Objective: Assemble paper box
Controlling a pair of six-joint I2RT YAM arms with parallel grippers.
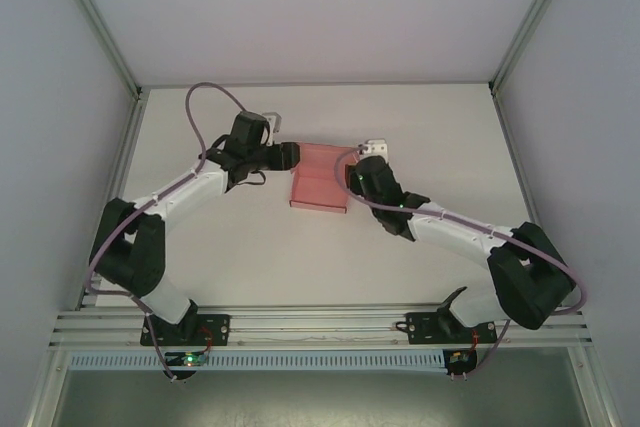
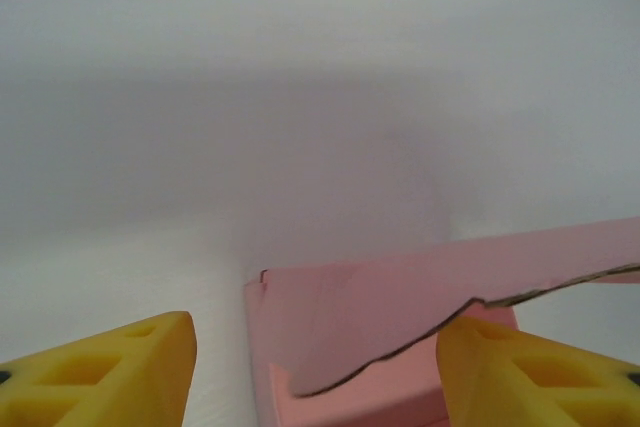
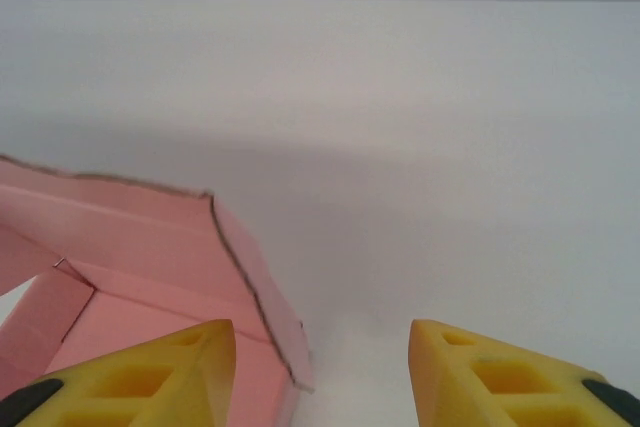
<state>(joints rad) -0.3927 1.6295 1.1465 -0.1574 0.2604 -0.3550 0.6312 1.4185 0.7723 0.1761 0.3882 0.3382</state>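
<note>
The pink paper box (image 1: 318,187) lies partly folded at the middle of the white table (image 1: 250,247), with walls and flaps standing up. My left gripper (image 1: 292,155) is at its far left corner. In the left wrist view this gripper (image 2: 315,377) is open, and the box (image 2: 360,347) sits between the yellow fingers (image 2: 110,372), a raised flap reaching to the right finger. My right gripper (image 1: 352,175) is at the box's right edge. In the right wrist view it (image 3: 320,372) is open, its left finger over the box (image 3: 130,247) and bare table between the jaws.
White enclosure walls (image 1: 60,67) stand at the left, right and back. An aluminium rail (image 1: 320,327) runs along the near edge, where both arm bases are bolted. Purple cables (image 1: 205,97) loop over both arms.
</note>
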